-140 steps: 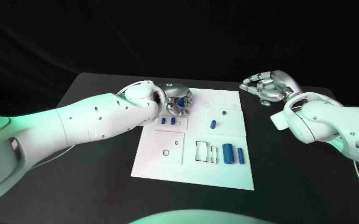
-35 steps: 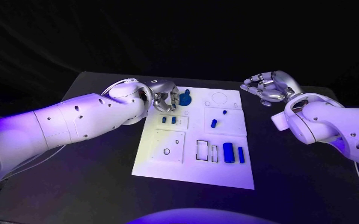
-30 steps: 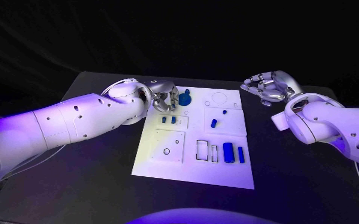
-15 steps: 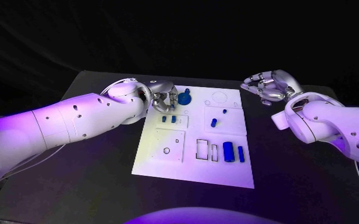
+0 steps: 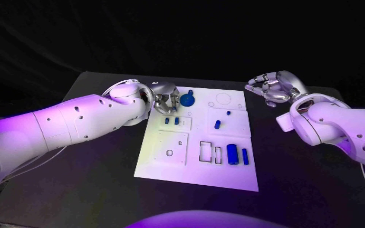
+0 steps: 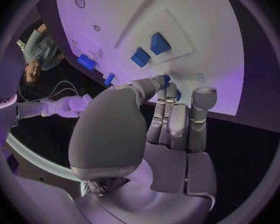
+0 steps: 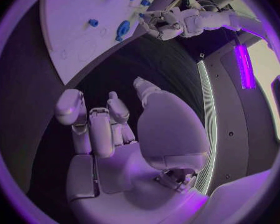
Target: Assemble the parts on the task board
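Head view puts your left hand (image 5: 169,99) at the far left corner of the task board (image 5: 194,172), fingers curled toward the round blue part (image 5: 187,100) standing just beside them. From the left wrist view (image 6: 168,119) the fingertips are bunched together with a bit of blue at their tips, but you cannot tell for sure whether that part is pinched or merely touched.

Your main risk, I judge, is there: if the hold is only a light touch, any sideways pull could tip the round part or skate it off its seat, since the board looks smooth and hard and the silver fingers look slick. A second risk is your forearm sweeping over the two small blue blocks (image 5: 172,121) just nearer you; they look short, squared and light, easily knocked.

Further out, small blue pegs (image 5: 217,125) sit mid-board, and two longer blue bars (image 5: 232,154) with rounded ends lie by dark-outlined rectangular slots (image 5: 206,152). All the parts look like matte rigid plastic.

Your right hand (image 5: 272,89) hangs off the board's far right corner, well apart, fingers loosely curled on nothing.
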`<move>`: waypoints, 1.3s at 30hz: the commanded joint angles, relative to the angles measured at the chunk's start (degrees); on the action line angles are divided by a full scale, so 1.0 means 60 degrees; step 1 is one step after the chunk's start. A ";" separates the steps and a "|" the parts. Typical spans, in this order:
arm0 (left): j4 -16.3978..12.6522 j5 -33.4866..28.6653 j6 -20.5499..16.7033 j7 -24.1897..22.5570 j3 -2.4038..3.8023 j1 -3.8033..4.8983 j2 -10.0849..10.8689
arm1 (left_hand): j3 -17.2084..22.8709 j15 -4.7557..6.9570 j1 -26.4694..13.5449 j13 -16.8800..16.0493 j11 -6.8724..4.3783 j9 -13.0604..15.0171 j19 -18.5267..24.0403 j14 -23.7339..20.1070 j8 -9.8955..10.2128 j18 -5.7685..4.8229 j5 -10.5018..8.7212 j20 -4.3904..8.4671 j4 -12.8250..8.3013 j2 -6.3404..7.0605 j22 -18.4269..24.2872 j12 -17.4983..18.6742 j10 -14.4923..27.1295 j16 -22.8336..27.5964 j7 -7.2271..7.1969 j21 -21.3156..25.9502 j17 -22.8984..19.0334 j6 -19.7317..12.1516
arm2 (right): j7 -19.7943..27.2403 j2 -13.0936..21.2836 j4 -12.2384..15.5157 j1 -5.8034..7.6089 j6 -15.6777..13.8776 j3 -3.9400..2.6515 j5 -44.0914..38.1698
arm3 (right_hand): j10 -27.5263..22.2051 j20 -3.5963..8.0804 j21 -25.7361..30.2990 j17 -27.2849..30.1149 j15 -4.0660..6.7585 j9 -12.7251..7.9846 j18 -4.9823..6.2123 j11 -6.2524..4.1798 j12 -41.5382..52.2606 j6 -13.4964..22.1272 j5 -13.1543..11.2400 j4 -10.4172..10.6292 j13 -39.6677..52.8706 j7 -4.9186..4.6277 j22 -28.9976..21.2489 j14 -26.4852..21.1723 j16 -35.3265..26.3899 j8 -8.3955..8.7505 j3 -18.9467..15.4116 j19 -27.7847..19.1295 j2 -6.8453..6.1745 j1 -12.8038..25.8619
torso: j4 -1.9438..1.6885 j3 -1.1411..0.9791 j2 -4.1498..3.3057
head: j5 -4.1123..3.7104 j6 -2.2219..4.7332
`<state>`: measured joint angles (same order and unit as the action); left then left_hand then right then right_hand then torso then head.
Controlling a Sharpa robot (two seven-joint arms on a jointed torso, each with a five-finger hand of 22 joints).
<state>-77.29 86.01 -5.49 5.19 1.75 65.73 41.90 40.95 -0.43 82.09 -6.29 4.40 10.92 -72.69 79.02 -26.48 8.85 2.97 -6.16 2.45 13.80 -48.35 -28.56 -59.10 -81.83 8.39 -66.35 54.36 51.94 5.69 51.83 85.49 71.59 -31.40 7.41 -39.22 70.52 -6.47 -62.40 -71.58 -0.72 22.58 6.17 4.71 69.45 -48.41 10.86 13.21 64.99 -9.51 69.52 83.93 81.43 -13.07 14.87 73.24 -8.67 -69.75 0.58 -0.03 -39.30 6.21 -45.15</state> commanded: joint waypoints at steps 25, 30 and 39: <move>0.0111 -0.0128 0.0366 0.0013 0.0000 -0.0030 -0.0135 | -0.0053 0.0039 -0.0139 -0.0017 0.0012 0.0017 -0.0033 0.0054 0.0049 -0.0131 0.0020 -0.0004 -0.0002 -0.0019 0.0024 -0.0005 -0.0079 0.0001 0.0002 -0.0035 0.0010 0.0065 | 0.0091 -0.0010 0.0001 -0.0005 0.0024 -0.0001 -0.0106 | 0.0004 0.0007 0.0055 0.0004 0.0064 -0.0008 0.0084 -0.0018 -0.0053 0.0061 0.0063 0.0029 -0.0008 0.0012 -0.0007 0.0201 -0.0051 -0.0034 0.0000 -0.0048 0.0040 -0.0082 | 0.0000 -0.0005 -0.0001 | 0.0006 -0.0100; 0.0105 -0.0132 0.0392 0.0018 -0.0001 -0.0031 -0.0141 | -0.0058 0.0039 -0.0144 -0.0017 0.0011 0.0018 -0.0030 0.0045 0.0050 -0.0130 0.0018 -0.0004 -0.0001 -0.0016 0.0028 -0.0004 -0.0081 0.0008 0.0000 -0.0033 -0.0020 0.0067 | 0.0094 -0.0017 -0.0004 -0.0005 0.0023 -0.0001 -0.0106 | 0.0004 0.0007 0.0055 0.0004 0.0064 -0.0008 0.0084 -0.0018 -0.0053 0.0061 0.0063 0.0029 -0.0008 0.0012 -0.0007 0.0201 -0.0051 -0.0034 0.0000 -0.0048 0.0040 -0.0082 | 0.0000 -0.0005 -0.0005 | -0.0005 -0.0090; 0.0093 -0.0133 0.0400 0.0037 -0.0002 -0.0032 -0.0143 | -0.0079 0.0055 -0.0151 -0.0035 -0.0017 0.0036 -0.0027 0.0052 0.0030 -0.0131 0.0019 0.0002 -0.0013 -0.0037 0.0008 -0.0016 -0.0147 0.0010 -0.0026 -0.0046 -0.0028 0.0132 | 0.0095 -0.0015 -0.0004 -0.0006 0.0019 -0.0001 -0.0110 | 0.0004 0.0007 0.0055 0.0004 0.0064 -0.0008 0.0084 -0.0018 -0.0053 0.0061 0.0063 0.0029 -0.0008 0.0012 -0.0007 0.0201 -0.0051 -0.0034 0.0000 -0.0048 0.0040 -0.0082 | 0.0001 -0.0001 -0.0001 | 0.0004 -0.0088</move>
<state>-76.56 85.60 -4.26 5.41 1.77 65.61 41.21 40.78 -0.27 81.86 -6.47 4.31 11.05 -72.69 79.18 -26.48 8.85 2.84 -6.16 2.28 13.58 -48.34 -28.39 -59.62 -81.83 8.39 -66.35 54.16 52.35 5.74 51.77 85.44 71.58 -31.42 7.40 -39.29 70.52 -6.47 -62.40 -71.58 -0.72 22.59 6.18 4.71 69.45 -48.41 10.86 13.20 65.00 -9.51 69.53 83.93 81.43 -13.06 14.88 73.24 -8.67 -69.75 0.57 -0.04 -39.31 6.21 -45.67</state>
